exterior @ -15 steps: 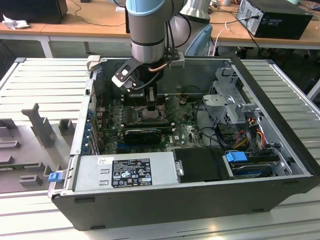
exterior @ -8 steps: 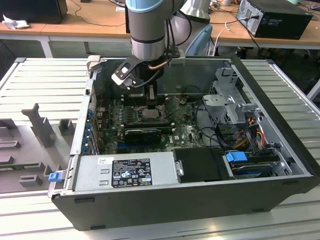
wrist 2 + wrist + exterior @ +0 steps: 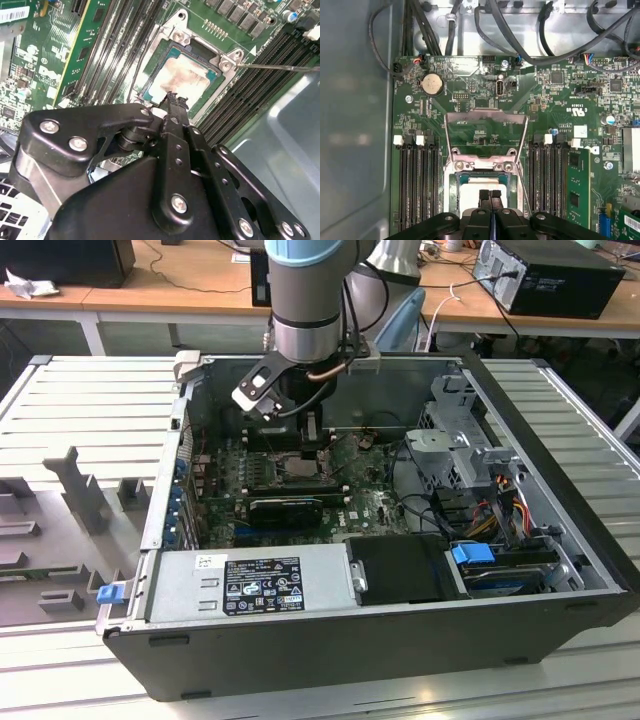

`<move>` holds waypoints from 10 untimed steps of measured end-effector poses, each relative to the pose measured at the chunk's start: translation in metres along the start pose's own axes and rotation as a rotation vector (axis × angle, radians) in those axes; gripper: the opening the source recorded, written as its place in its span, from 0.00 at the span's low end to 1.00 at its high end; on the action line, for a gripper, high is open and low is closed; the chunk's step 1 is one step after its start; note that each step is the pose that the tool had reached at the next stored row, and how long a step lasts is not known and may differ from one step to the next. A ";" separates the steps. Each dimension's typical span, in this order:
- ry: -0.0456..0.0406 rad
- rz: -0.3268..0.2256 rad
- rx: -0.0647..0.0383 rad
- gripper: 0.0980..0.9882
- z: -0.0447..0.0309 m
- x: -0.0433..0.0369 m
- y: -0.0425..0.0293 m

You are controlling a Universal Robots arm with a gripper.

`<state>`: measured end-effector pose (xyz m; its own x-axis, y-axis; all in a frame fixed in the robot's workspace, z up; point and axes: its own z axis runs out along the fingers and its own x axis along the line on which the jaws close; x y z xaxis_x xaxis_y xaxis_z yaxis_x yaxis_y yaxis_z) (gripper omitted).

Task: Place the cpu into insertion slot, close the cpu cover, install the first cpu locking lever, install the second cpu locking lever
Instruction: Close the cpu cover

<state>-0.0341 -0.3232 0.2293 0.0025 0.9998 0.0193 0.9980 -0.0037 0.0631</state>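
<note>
Exterior view: I look from high beside open computer case (image 3: 330, 640), down into it, whole case in shot. First wrist view: close, straight down past gripper (image 3: 490, 194) onto board (image 3: 560, 100). Second wrist view: closer, slanted. Both share socket (image 3: 456, 186) and memory slots (image 3: 417, 185).

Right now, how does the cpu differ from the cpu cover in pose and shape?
Pose: the cpu lies flat in the insertion slot, while the cpu cover stands swung up on its hinge, open. Shape: the cpu is a solid plate, while the cpu cover is a frame with a central cut-out, and the green board shows through it. Both are silvery-grey metal.
</note>
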 end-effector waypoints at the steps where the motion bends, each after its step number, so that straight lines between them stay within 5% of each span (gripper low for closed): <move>1: 0.0001 0.000 0.005 0.01 -0.0006 -0.0001 0.0007; 10: 0.0005 0.000 0.010 0.01 -0.0357 0.0007 0.0033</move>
<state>-0.0330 -0.3232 0.2651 0.0029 0.9998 0.0199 0.9986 -0.0039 0.0528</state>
